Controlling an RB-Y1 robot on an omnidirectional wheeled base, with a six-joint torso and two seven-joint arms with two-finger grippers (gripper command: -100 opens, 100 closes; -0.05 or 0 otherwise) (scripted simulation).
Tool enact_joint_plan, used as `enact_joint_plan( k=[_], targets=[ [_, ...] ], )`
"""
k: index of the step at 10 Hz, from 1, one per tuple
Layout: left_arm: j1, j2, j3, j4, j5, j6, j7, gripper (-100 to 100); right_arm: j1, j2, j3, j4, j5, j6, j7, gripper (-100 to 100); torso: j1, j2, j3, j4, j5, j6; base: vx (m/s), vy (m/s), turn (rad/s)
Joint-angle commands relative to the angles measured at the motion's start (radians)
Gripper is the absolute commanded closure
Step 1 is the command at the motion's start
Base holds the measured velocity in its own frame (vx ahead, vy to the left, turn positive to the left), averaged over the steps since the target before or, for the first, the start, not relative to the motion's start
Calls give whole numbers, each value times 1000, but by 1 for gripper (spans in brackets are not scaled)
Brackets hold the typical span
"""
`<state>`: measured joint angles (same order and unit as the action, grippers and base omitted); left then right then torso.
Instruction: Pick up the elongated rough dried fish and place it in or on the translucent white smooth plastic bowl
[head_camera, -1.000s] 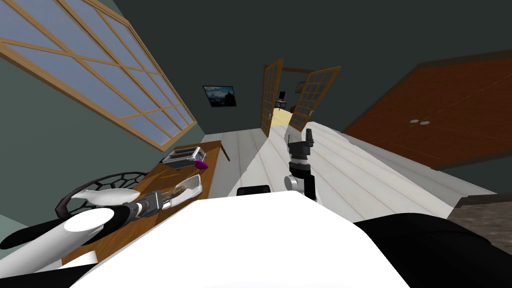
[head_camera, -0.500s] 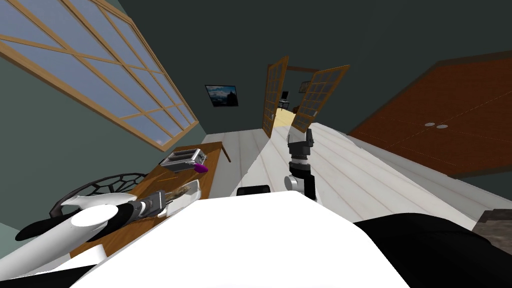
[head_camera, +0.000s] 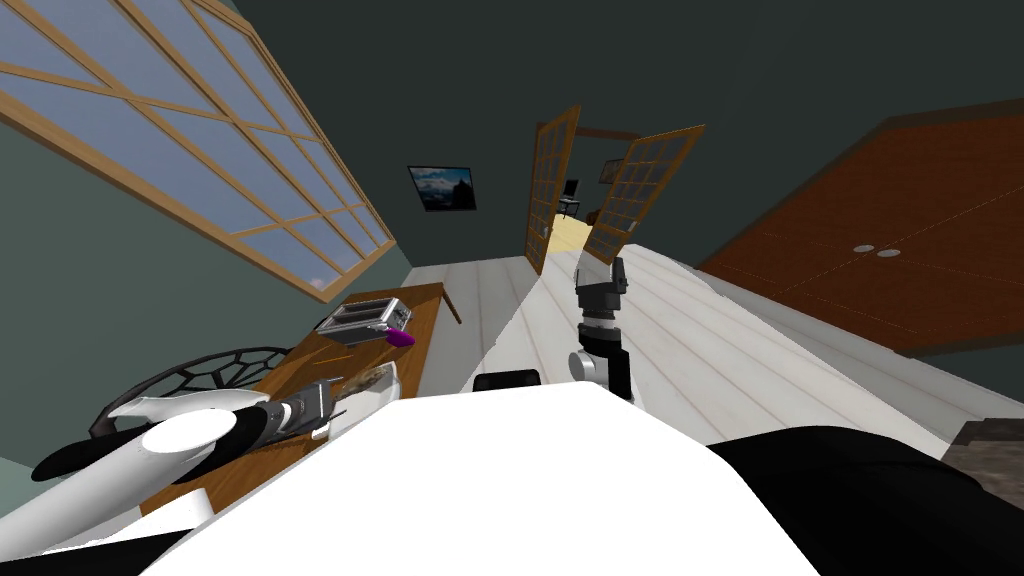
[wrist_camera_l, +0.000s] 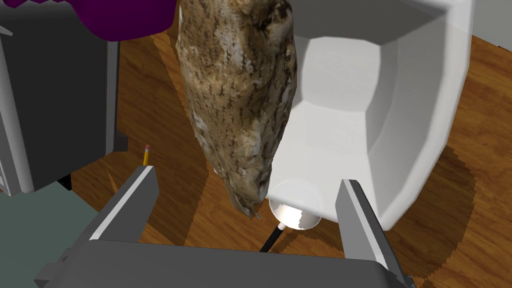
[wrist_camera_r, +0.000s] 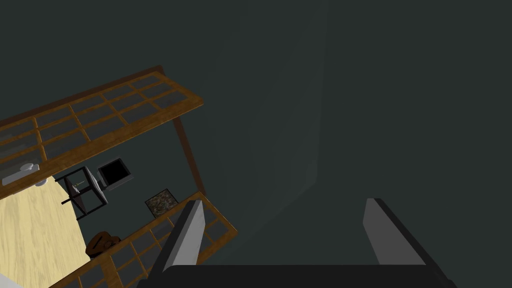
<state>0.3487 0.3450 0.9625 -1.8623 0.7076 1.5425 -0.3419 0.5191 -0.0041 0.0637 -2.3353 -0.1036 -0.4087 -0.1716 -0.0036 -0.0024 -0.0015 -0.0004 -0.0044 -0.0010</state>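
Head view: left hand (head_camera: 338, 390) low over tabletop (head_camera: 420, 310); dried fish (head_camera: 367, 377) just beyond fingertips, at white bowl (head_camera: 393, 381) rim; right hand (head_camera: 618, 272) raised, idle.
Left wrist view: fingers wide apart, gripping nothing; dried fish between them, untouched.
Right wrist view: fingers apart, empty.
Judged release stage; next calls for clean retreat.

Nothing legible here: no writing, label, brand or number on the rough brown dried fish (wrist_camera_l: 240, 100), white smooth bowl (wrist_camera_l: 410, 125) or silver toaster (head_camera: 368, 318).
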Motion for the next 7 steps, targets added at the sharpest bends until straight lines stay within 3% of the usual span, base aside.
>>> enact_joint_plan(
  k=[1, 2, 3, 7],
  targets=[
    [0, 0, 0, 0, 0, 0, 0, -100, 0, 0, 0, 0, 0, 0, 0, 0, 0, 0, 0, 0, 0, 0, 0, 0, 0],
    [0, 0, 0, 0, 0, 0, 0, 0, 0, 0, 0, 0, 0, 0, 0, 0, 0, 0, 0, 0, 0, 0, 0, 0, 0],
    [-5, 12, 19, -18, 5, 33, 22, -100, 0, 0, 0, 0, 0, 0, 0, 0, 0, 0, 0, 0, 0, 0, -30, 4, -92],
    [-14, 37, 57, -54, 15, 98, 65, -100, 0, 0, 0, 0, 0, 0, 0, 0, 0, 3, 2, 1, 0, 0, -43, 4, -88]
  ],
)
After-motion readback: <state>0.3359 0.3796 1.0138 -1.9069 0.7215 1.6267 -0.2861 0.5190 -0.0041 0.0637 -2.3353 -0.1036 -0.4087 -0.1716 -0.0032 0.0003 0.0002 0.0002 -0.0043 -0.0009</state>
